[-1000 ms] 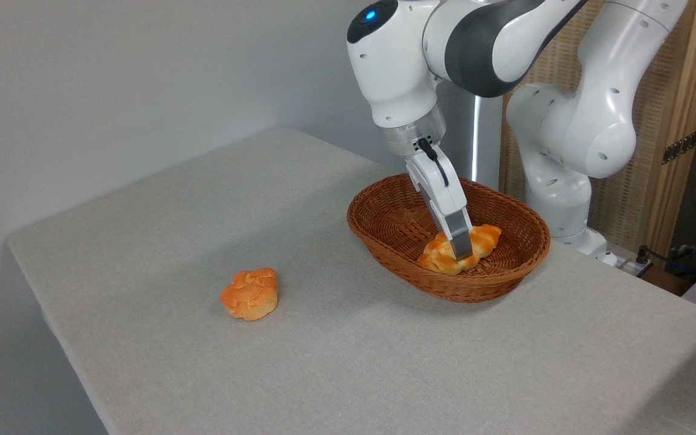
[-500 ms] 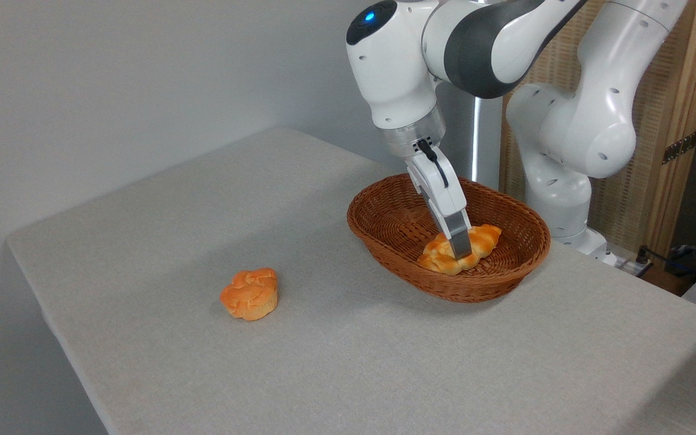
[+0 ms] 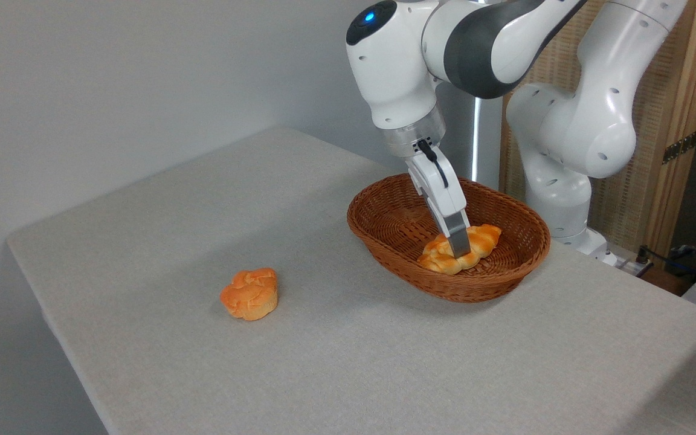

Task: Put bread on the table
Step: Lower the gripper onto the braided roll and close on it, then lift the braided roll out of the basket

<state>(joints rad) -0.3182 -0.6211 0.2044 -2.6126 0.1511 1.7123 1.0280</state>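
Step in hand, by my read: the grasp-and-lift of the bread (image 3: 460, 248) out of the wicker basket (image 3: 384, 225) — not yet the carry. The loaf lies inside the basket, toward its right-front part, w/ the tool (image 3: 460, 249) set down across its middle. Only the near finger shows, a grey pad against the loaf's front side; the far finger is hidden behind it. So whether the tool is pinching the bread or only straddling it — can't tell from this view. The loaf still rests on the basket floor.

Next move, as I judge it: if the grip is on, raise straight up till the loaf clears the basket rim, then swing left/forward over bare cloth of the worktop (image 3: 324, 362) and lower. Plenty of free cloth btw. the basket and the small round bun (image 3: 250, 293), which sits well apart to the left. Risk: dragging the loaf into the rim and tipping the basket.

Writing/brands: none readable. Only a blue light on the arm's upper joint (image 3: 371, 14).
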